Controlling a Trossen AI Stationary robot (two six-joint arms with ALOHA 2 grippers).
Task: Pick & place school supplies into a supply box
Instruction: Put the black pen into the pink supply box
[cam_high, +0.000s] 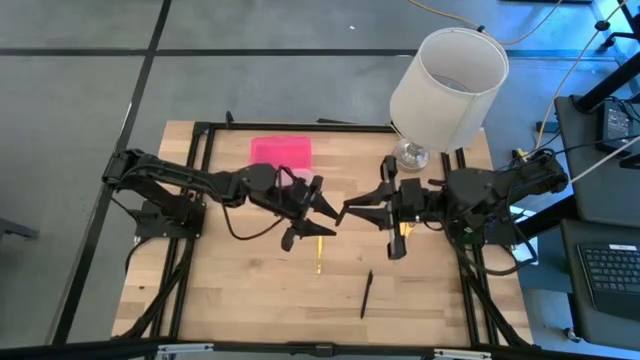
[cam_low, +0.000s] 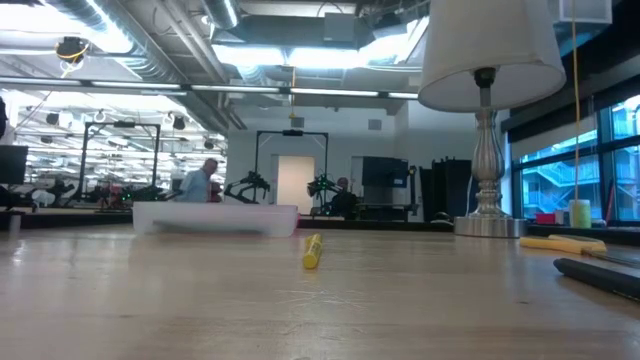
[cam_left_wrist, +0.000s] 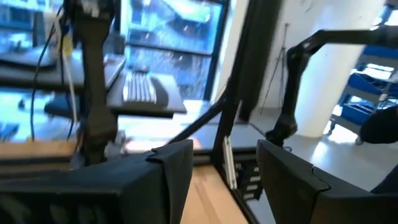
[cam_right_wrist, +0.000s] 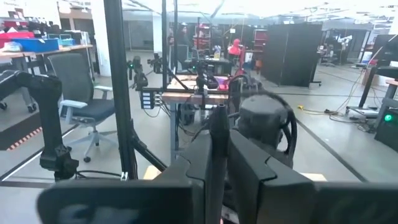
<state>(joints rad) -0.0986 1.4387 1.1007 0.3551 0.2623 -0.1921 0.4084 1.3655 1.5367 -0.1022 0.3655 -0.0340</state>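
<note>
One black pen, one yellow pencil

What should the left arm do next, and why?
Probably take the black pen from the right gripper with the left one. Its fingers stand open and empty near that pen. The right gripper is busy, shut on a black pen.
</note>
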